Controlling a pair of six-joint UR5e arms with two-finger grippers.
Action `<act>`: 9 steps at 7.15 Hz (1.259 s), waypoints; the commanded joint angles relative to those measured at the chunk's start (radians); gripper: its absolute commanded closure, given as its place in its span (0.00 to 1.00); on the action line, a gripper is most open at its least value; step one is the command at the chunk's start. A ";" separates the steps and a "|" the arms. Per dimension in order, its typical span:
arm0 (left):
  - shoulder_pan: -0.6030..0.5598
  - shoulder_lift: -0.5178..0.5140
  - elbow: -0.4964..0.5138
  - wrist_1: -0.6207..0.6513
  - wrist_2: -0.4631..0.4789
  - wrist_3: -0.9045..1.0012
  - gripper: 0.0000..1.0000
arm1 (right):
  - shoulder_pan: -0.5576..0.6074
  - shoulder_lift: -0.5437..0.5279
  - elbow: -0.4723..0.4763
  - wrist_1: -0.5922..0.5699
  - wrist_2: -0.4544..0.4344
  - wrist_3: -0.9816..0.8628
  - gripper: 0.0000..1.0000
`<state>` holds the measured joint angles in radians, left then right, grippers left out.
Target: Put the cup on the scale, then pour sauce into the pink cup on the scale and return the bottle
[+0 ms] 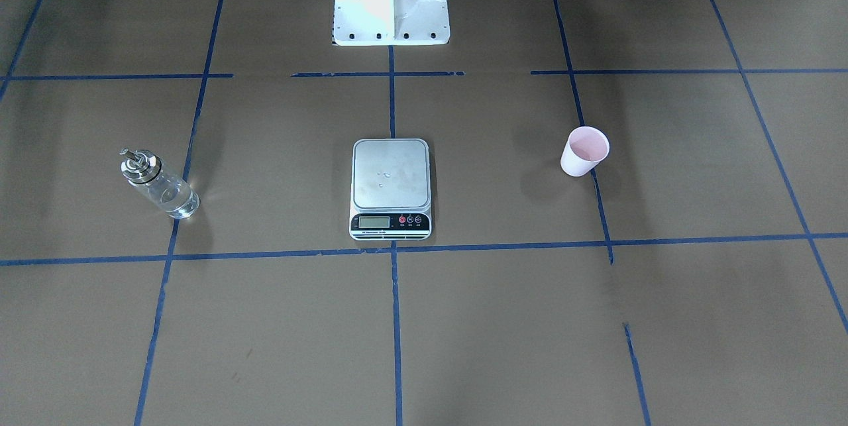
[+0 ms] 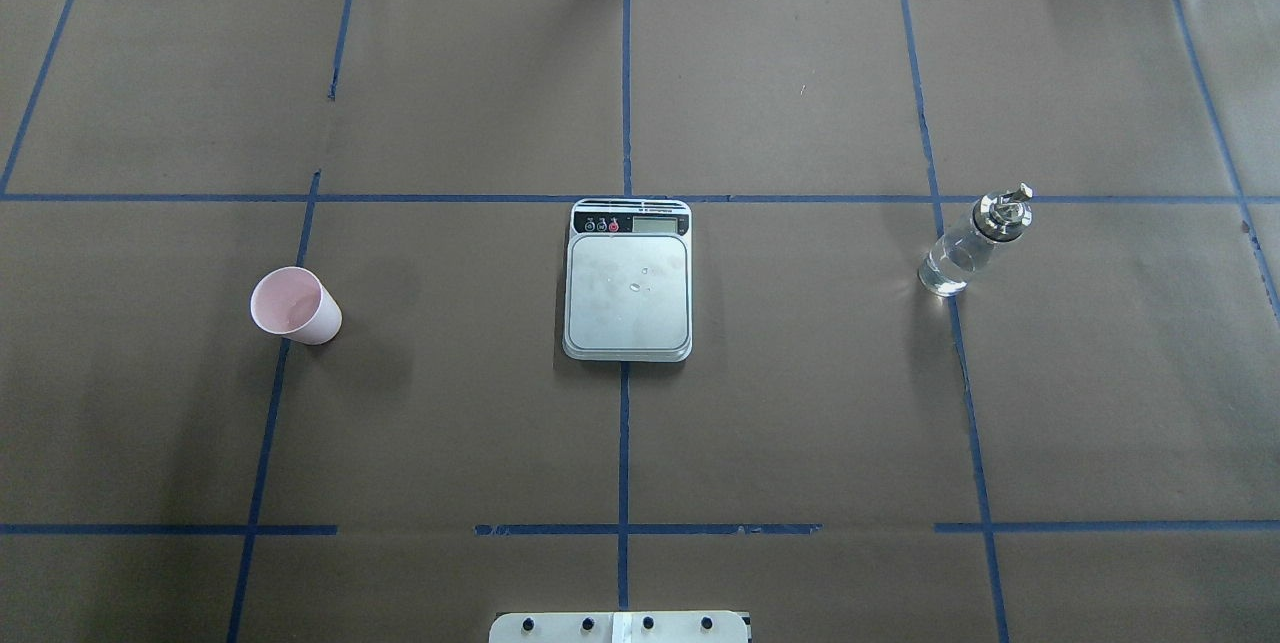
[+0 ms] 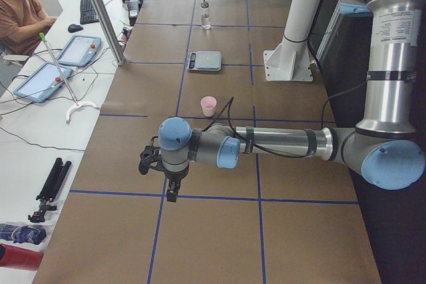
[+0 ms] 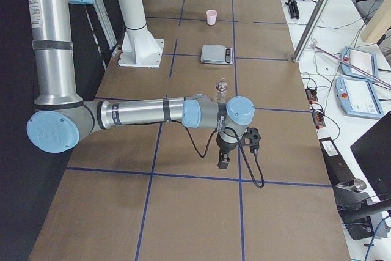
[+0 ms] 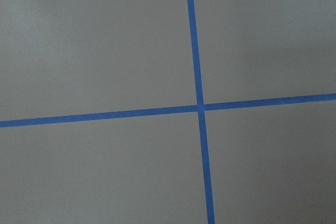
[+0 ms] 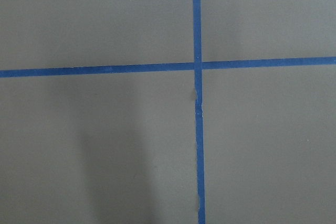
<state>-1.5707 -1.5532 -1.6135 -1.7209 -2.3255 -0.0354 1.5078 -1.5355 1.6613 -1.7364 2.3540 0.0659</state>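
Observation:
The pale pink cup (image 2: 295, 306) stands upright on the brown paper on my left side, apart from the scale; it also shows in the front view (image 1: 584, 151). The steel scale (image 2: 628, 283) lies at the table's middle with a few droplets on its platform (image 1: 391, 174). The clear glass bottle (image 2: 970, 243) with its silver spout stands upright on my right side (image 1: 159, 185), holding clear liquid. My left gripper (image 3: 172, 191) and right gripper (image 4: 223, 160) hover over the brown paper, far from all three. I cannot tell whether either is open or shut.
The robot's white base (image 1: 391, 8) stands at the table's edge behind the scale. Blue tape lines (image 2: 624, 423) mark a grid on the brown paper. Both wrist views show only paper and a tape crossing (image 5: 200, 107). An operator's desk with tablets (image 3: 76, 50) lies beyond the far edge.

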 commanded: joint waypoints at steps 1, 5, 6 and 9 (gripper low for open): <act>0.001 0.001 -0.015 0.001 0.000 0.000 0.00 | 0.000 0.001 0.003 0.001 0.001 -0.006 0.00; 0.021 -0.115 -0.074 -0.008 0.002 -0.006 0.00 | -0.001 0.026 0.014 0.000 0.013 0.005 0.00; 0.067 -0.149 -0.081 -0.035 0.002 -0.005 0.00 | -0.003 0.029 0.026 0.001 0.013 0.005 0.00; 0.205 -0.128 -0.230 -0.123 0.008 -0.033 0.00 | -0.030 0.086 0.029 -0.002 0.001 0.025 0.00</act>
<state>-1.4045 -1.6850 -1.7642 -1.8317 -2.3212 -0.0517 1.4972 -1.4720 1.6903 -1.7357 2.3614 0.0852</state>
